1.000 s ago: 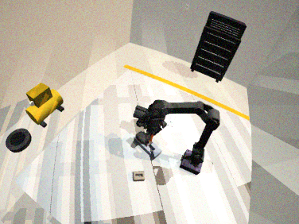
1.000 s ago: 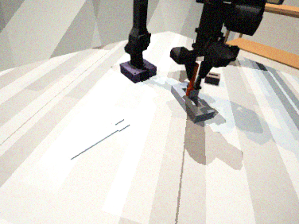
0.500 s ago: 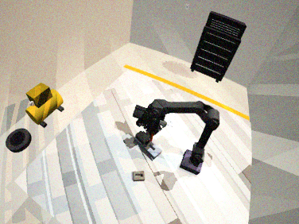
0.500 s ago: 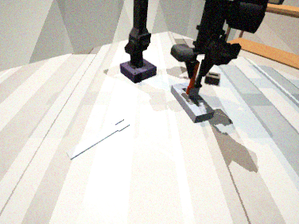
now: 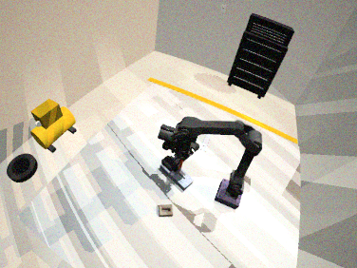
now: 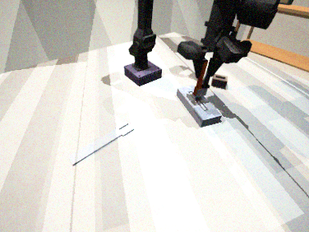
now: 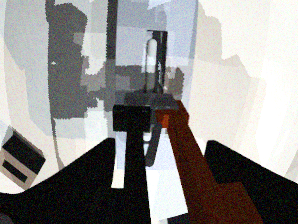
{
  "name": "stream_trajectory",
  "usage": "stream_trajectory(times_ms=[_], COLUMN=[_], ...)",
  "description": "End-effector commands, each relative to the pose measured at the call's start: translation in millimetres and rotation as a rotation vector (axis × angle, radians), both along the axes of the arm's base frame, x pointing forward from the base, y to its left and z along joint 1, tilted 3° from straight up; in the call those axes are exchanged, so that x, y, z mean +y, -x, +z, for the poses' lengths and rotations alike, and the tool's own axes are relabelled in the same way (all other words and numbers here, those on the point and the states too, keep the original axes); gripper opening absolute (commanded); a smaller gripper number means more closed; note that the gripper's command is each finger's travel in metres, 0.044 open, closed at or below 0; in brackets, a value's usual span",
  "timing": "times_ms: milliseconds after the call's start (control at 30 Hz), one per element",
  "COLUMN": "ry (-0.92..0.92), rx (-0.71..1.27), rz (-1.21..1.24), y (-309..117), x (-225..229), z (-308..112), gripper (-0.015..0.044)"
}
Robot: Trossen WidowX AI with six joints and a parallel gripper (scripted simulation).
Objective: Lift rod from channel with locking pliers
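Observation:
The locking pliers (image 5: 180, 164) (image 6: 200, 79) (image 7: 192, 160) stand upright over the grey channel block (image 5: 186, 182) (image 6: 210, 113) (image 7: 181, 30), one handle black and one red-brown. My gripper (image 7: 161, 147) is shut on the two handles, one finger outside each; a gap remains between the handles. The dark jaws (image 7: 150, 99) point down at the channel near the middle of the block; how deep they reach, and whether they are locked, I cannot tell. The pale rod (image 7: 151, 62) lies in the channel, its far part visible beyond the jaws, its near part mostly hidden.
The small holster box (image 5: 165, 210) (image 6: 219, 81) (image 7: 17, 167) stands apart from the block, holding no pliers. The arm's purple base (image 5: 228, 199) (image 6: 143, 76) is on the block's other side. A thin forked pale shape (image 6: 103, 146) lies flat farther off.

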State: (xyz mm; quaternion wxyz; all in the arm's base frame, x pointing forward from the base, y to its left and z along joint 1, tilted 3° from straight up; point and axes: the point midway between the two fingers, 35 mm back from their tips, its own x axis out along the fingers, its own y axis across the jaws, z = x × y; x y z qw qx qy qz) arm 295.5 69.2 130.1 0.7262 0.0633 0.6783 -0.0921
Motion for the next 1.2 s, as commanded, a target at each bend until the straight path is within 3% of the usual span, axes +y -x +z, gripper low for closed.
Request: stream_trajectory(times_ms=[0,1167], ry=[-0.008,0.021], rx=[-0.009,-0.077], rz=[-0.003,0.003], y=[-2,-6], x=[3,6], z=[6,36], gripper=[0.0106,0.0106])
